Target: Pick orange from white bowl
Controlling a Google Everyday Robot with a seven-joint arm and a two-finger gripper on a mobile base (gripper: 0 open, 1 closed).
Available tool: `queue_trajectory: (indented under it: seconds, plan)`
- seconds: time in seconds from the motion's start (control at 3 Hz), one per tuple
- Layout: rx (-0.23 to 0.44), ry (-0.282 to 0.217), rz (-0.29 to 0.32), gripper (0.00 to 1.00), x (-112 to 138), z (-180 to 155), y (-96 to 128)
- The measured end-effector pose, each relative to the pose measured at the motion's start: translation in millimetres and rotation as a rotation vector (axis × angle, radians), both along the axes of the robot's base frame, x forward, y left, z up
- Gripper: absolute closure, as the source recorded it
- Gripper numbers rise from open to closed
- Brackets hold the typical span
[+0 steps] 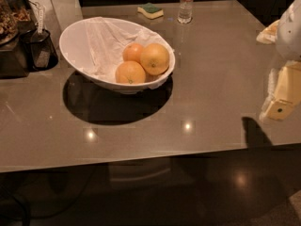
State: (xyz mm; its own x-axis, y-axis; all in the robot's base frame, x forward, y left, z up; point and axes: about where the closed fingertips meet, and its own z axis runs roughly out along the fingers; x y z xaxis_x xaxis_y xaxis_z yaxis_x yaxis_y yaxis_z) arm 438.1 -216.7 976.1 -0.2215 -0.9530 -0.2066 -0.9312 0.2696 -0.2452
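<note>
The white bowl (80,41) stands on the left half of the grey table, tilted, with a white cloth (106,44) draped inside it. Three oranges lie in its right part. The orange (154,59) is the largest and palest and lies furthest right, close to the rim. Two smaller, deeper-orange ones (130,73) (133,52) lie touching it on its left. My gripper (281,100) is at the right edge of the view, cream-coloured, above the table's front right part. It is far to the right of the bowl and holds nothing that I can see.
A yellow-and-green sponge (150,11) and a clear water bottle (186,4) stand at the table's far edge. Dark appliances and a black container (40,48) stand left of the bowl. The table's front edge (141,159) runs below the bowl.
</note>
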Motion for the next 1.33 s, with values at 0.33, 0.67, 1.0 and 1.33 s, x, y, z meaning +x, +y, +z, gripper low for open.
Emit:
queue_trajectory:
  seconds: [0.33,0.67,1.0,1.33]
  plan:
    - [0.000,0.000,0.000,0.00,0.1,0.1,0.0]
    - [0.065,-0.032,0.089,0.00,28.5,11.8,21.3]
    - [0.151,-0.066,0.162,0.00,61.2,28.0,42.7]
    - [0.146,-0.064,0.159,0.00,59.9,25.9,42.7]
